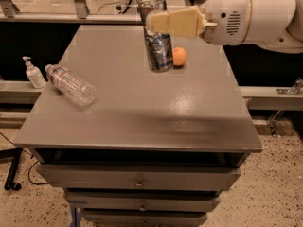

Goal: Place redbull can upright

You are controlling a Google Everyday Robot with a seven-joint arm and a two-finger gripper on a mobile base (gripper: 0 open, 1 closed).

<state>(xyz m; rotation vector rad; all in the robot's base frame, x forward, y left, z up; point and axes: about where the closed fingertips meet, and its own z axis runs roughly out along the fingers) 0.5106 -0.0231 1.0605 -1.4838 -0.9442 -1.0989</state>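
The redbull can (158, 51) is a slim silver-and-blue can, held almost upright over the far middle of the grey table (137, 112). I cannot tell whether its base touches the tabletop. My gripper (152, 22) reaches in from the right on a white arm. Its cream fingers (177, 21) are shut across the upper part of the can and hide part of the can's top.
A small orange ball (179, 56) sits just right of the can's base. A clear plastic water bottle (71, 85) lies on its side near the table's left edge. A hand-sanitiser pump bottle (33, 74) stands on a ledge left of the table. Drawers are below the tabletop.
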